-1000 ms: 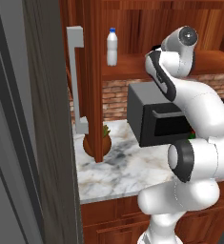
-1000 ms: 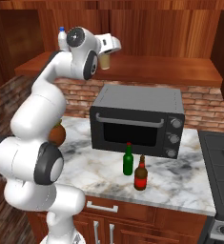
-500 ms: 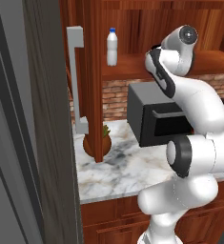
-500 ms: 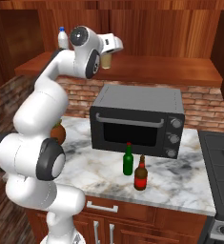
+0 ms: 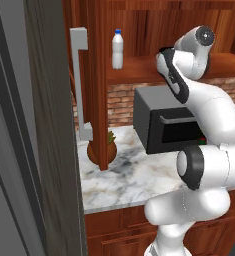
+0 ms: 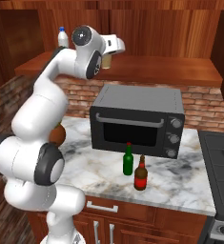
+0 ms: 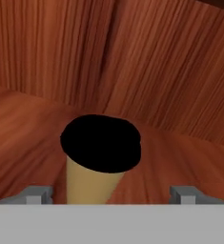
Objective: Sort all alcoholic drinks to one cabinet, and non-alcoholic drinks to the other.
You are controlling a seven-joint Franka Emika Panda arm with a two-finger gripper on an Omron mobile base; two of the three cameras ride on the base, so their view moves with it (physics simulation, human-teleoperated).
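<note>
Gripper (image 7: 111,193) is wide open w/ the cup (image 7: 100,162) standing free on the shelf (image 6: 170,71) btwn its fingertips, so imo backing out crooked could clip the lid & tip it, w/ both bottles waiting below.

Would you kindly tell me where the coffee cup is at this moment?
The coffee cup stands upright on the wooden cabinet shelf above the toaster oven, between the open jaws in the hand view.
</note>
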